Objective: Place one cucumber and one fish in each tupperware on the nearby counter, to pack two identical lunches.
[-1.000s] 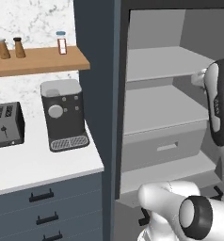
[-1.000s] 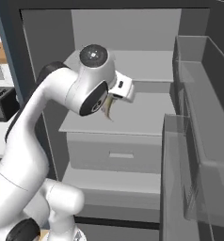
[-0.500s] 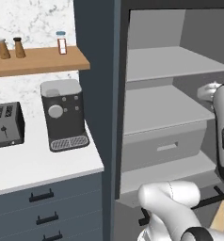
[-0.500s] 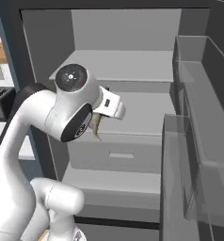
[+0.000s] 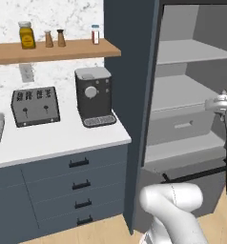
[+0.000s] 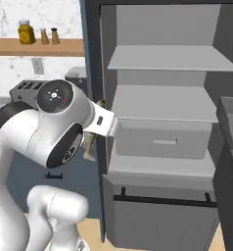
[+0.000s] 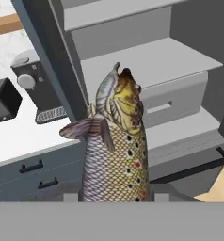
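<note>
Silver and brown scales cover the fish [image 7: 115,146], which the gripper [image 7: 115,200] holds tight around its middle, with the head pointing away from the hand. A moment ago the arm was up in front of the open fridge [image 6: 162,112] shelves. Now the whole picture has slid over, so the robot base has turned or driven toward the kitchen side. The white worktop [image 5: 58,140] with the toaster [image 5: 35,106] and coffee machine [image 5: 93,96] has come more into view. In the right base view the fish [image 6: 90,146] hangs beside the arm, just outside the fridge. I think this means the fish is out of the fridge and is being carried toward the worktop to be packed. The fish looks spotted, with dark and red dots, a yellow-brown head and a grey fin sticking out to one side
</note>
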You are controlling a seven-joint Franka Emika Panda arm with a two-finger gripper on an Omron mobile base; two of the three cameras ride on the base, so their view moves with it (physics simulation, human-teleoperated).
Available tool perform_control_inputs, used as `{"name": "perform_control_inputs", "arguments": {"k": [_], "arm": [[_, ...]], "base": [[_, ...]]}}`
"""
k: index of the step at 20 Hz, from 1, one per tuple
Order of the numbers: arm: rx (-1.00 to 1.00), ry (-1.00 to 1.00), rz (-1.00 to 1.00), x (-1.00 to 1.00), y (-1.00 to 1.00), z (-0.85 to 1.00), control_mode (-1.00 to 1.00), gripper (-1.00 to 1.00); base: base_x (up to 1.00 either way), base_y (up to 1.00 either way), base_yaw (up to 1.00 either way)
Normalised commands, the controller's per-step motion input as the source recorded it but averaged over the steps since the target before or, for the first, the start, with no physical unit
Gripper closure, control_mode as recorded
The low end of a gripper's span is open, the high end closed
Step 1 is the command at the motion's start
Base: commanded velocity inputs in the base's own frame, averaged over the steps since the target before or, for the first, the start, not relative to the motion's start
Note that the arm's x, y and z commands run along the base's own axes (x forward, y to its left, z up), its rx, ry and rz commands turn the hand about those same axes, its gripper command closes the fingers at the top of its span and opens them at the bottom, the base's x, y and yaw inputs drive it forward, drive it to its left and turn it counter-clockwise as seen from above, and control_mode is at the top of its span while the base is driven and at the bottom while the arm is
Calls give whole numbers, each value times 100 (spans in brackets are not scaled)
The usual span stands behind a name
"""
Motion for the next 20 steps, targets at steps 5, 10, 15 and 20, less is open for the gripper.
{"name": "perform_control_inputs", "arguments": {"k": [5,10,15,20], "arm": [[0,0,0,0,0,0,100,100],[0,0,0,0,0,0,100,100],[0,0,0,0,0,0,100,100],[0,0,0,0,0,0,100,100]], "base": [[-62,100,3],[-20,100,1],[11,100,0],[59,100,0]]}}
